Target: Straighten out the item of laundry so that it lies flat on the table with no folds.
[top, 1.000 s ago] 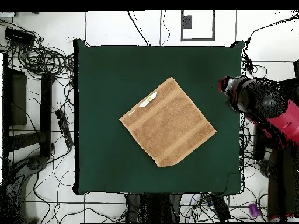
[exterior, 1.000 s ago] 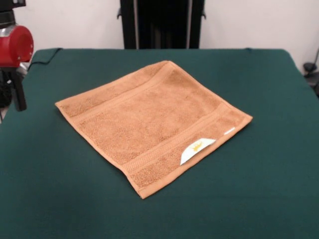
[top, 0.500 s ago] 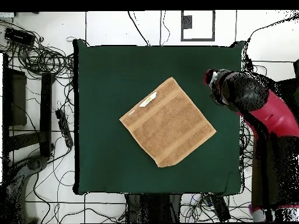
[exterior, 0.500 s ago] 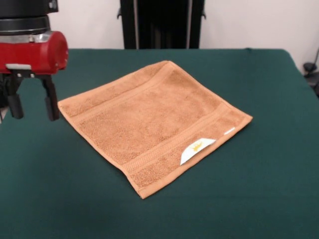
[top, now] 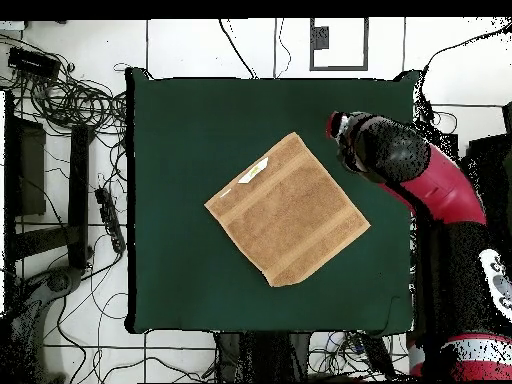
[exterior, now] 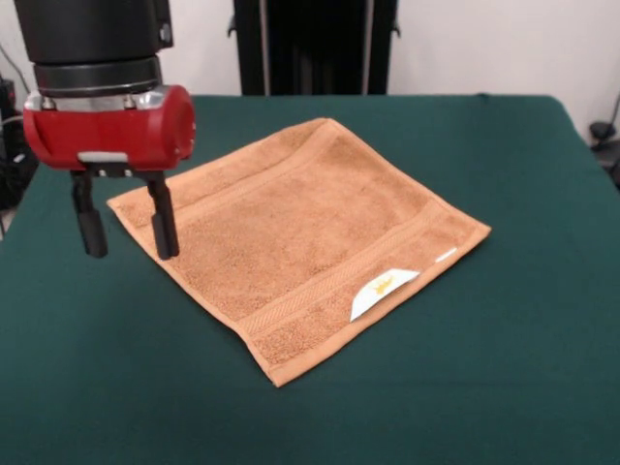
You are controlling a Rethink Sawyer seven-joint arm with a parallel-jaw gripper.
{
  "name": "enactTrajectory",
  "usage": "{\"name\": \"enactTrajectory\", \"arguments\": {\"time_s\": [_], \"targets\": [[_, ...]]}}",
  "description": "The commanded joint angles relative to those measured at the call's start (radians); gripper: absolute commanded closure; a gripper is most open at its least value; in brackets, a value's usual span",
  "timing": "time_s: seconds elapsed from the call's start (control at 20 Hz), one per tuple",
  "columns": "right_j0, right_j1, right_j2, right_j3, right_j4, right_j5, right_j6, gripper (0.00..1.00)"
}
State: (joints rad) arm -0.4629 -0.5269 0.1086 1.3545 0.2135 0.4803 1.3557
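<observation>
Towel [exterior: 295, 237] lies spread flat near the middle of the green counter [exterior: 504, 387], turned cornerwise so that it shows as a diamond. It is orange-tan, with woven bands running close to two opposite edges. In the front view no fold or turned-up corner shows on it; the overhead view shows the same flat diamond [top: 287, 209].

A white label [exterior: 381, 292] with a yellow mark sits at the towel's edge, wholly on the cloth. A second, smaller white tab [exterior: 446, 255] lies along that same edge, nearer the towel's corner.

In the front view the claw [exterior: 128, 236] hangs on the red and black arm [exterior: 102, 87] at the towel's corner farthest from the label. Its two black fingers [exterior: 163, 221] are spread apart with nothing between them. One finger stands in front of the towel's edge next to that corner; the other is over bare counter just beside the towel. Neither tip touches the cloth or the counter. From overhead the arm [top: 420, 175] reaches in over the counter's edge, its end beside the towel's corner nearest the front camera.
</observation>
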Motion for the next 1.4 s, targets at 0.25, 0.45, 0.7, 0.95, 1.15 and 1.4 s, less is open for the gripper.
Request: {"name": "enactTrajectory", "arguments": {"time_s": [0.25,0.45,0.7,0.95,1.15,1.4], "targets": [[0.049,0.075,0.021,0.156,0.060,-0.037,0.284,0.00],[0.036,0.070,0.023,0.174,0.056,-0.024,0.260,0.00],[0.026,0.050,0.021,0.216,0.057,-0.010,0.253,0.00],[0.018,0.053,0.031,0.245,0.072,-0.025,0.264,0.00],[0.030,0.054,0.031,0.258,0.088,-0.047,0.287,0.00],[0.059,0.063,0.026,0.258,0.112,-0.081,0.322,0.00]]}}
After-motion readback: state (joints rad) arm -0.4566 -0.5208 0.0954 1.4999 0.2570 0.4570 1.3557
